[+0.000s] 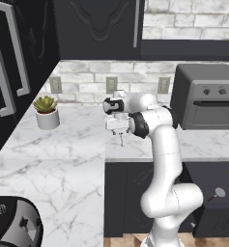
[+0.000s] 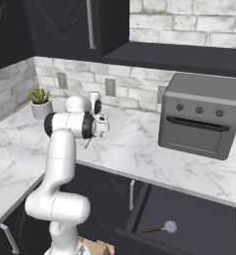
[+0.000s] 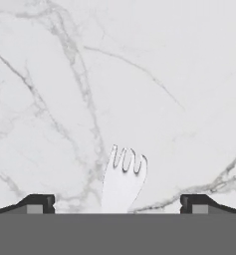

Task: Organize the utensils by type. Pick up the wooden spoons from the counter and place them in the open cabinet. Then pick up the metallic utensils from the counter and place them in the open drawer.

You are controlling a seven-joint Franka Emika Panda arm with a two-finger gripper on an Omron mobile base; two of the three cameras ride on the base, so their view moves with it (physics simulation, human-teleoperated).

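Hand view looks straight down on the white marble counter [image 3: 154,69], where a small silver fork [image 3: 122,177] lies flat, tines pointing away, between the spread fingertips [image 3: 40,203]. Thin, stiff, light and likely slippery, it looks best pinched across its narrow neck. The arm folds over the counter edge, gripper [image 1: 121,137] wide apart, holding nothing. The ladle [image 2: 162,228] already lies in the open drawer [image 2: 189,219].

base views flank arm, hand view — close over counter [image 3: 139,74]
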